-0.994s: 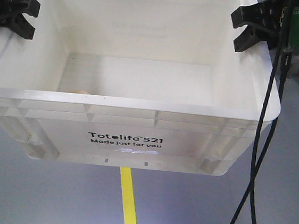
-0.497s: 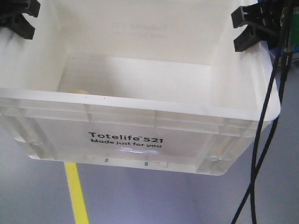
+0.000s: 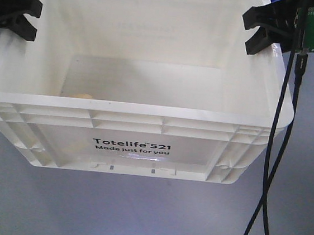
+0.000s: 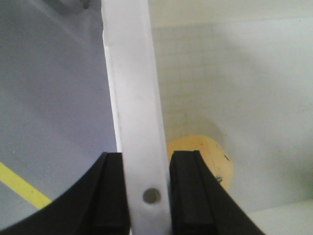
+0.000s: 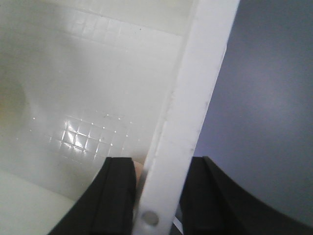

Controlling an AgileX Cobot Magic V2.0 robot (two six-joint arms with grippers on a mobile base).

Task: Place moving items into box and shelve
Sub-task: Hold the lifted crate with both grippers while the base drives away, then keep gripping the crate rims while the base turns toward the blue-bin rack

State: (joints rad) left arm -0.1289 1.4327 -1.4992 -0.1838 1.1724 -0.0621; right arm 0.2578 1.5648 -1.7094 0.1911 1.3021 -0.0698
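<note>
Tools on both sides ought to be travelling level and in step, so the large white ribbed plastic crate is not twisting or slipping during shelving. The left tool and right tool are carrying it between them, each narrowed onto a side rim. A rounded cream-yellow ball is lying inside, in the near-left corner.

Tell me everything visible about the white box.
The box is a large white plastic crate with a ribbed rim, open on top, printed "Totelife 521 Made just for you" in front. It is level. The left tool and right tool clamp its side rims. One pale orange ball lies inside.
</note>
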